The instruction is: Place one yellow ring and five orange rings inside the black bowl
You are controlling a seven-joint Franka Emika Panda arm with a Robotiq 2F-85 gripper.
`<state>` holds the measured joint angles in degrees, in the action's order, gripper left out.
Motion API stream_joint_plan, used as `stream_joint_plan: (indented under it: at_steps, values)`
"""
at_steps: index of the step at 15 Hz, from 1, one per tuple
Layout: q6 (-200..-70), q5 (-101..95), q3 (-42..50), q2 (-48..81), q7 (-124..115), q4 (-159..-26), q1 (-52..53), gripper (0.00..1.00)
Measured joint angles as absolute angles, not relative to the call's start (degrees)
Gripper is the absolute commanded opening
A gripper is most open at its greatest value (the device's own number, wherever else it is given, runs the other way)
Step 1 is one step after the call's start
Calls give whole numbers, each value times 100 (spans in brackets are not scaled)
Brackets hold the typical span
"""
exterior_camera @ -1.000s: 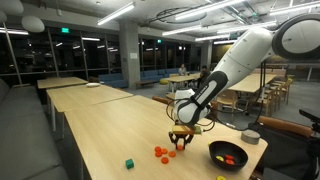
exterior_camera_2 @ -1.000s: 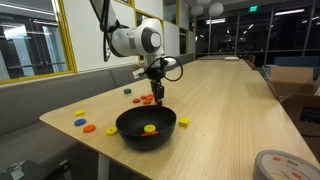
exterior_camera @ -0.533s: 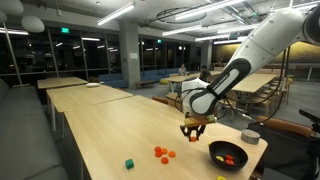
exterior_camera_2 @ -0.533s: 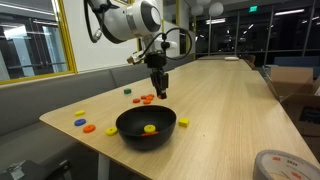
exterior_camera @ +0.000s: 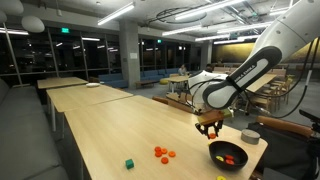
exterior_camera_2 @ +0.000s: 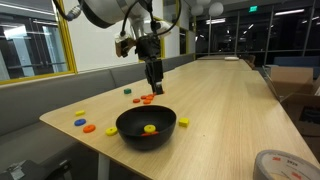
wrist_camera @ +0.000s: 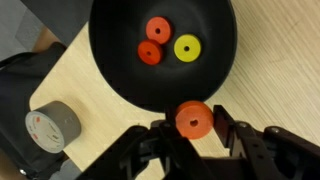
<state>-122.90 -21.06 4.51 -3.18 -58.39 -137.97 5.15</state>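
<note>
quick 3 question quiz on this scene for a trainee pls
1. True or false: the gripper is shut on an orange ring.
2. In the wrist view, how many rings lie inside the black bowl? A) one B) three C) five
3. Fill in: the odd ring in the bowl is ____.
Key: 1 true; 2 B; 3 yellow.

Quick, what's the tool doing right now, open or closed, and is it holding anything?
The tool is closed on an orange ring, seen over the rim of the black bowl in the wrist view.
</note>
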Motion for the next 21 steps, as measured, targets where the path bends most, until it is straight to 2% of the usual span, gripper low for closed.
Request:
stream_joint_plan:
  at_steps: [3, 5, 6, 7, 8, 12, 13, 21]
  values:
    - [-11885, -2091, 304, -558, -5853, -13981, 363, 17]
    - [-11831, -2037, 274, -635, -5815, -14112, 275, 27]
    - [-11835, -1970, 272, -647, -5744, -14170, 237, 29]
    - [-11849, -1877, 272, -647, -5648, -14218, 200, 67]
    - [-11868, -1773, 272, -647, -5523, -14258, 168, 68]
    - [-12179, -1473, 267, -643, -5020, -14365, 95, 97]
    - [-12343, -1472, 249, -640, -4922, -14370, 94, 100]
    - [-13886, -1527, -326, -373, -4061, -14188, 214, 100]
